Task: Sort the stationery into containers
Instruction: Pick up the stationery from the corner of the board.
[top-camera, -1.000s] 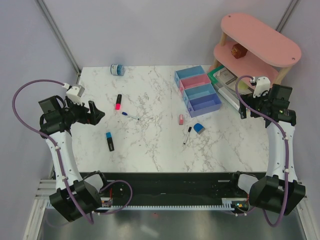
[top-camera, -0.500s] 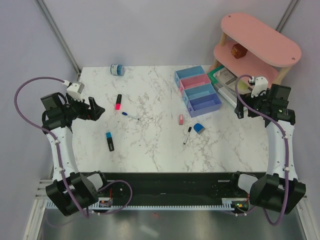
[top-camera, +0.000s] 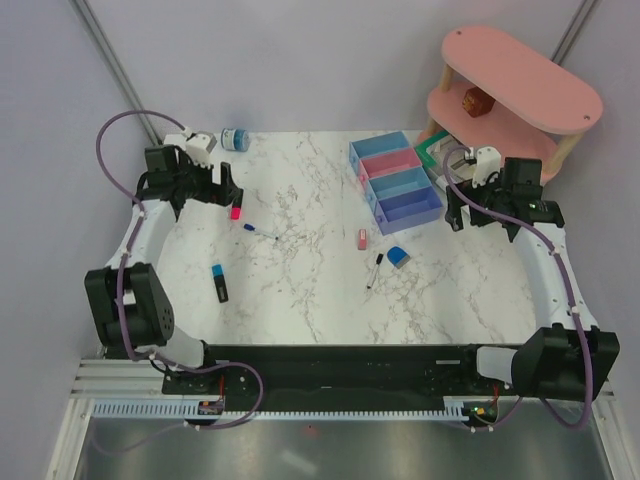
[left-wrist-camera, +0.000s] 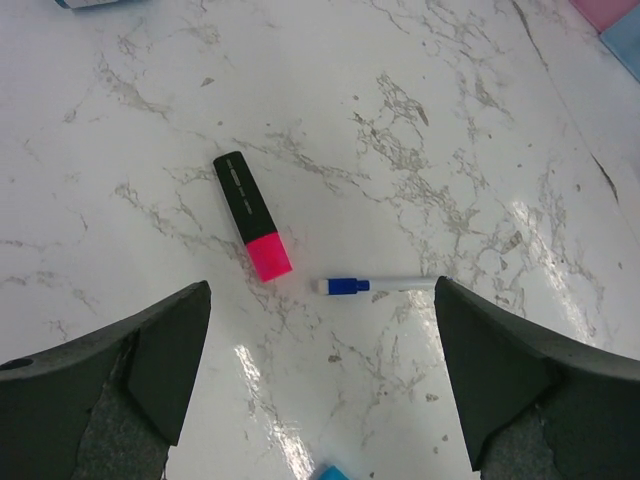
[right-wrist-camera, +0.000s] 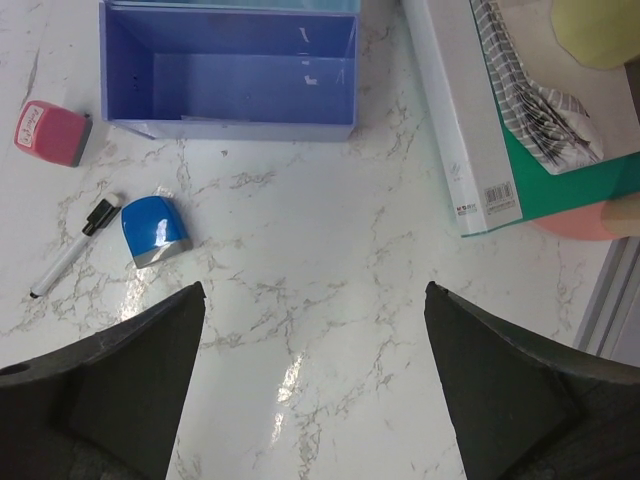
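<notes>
- Now that your left claw (top-camera: 208, 192), spread, has swung over the pink highlighter (left-wrist-camera: 252, 215), you can descend.
- Your right claw (right-wrist-camera: 315, 292), also spread, nears the blue cube (right-wrist-camera: 155, 230).

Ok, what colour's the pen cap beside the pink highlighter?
Pen cap: blue, clearest in the left wrist view.

Left claw (left-wrist-camera: 320, 300) now farther out by the pink highlighter (left-wrist-camera: 252, 215); right claw (right-wrist-camera: 315, 300) nearer the bins (top-camera: 395, 180).

Open marble (left-wrist-camera: 450, 120) around pink highlighter (left-wrist-camera: 252, 228); pen (left-wrist-camera: 375, 285) beside.
</notes>
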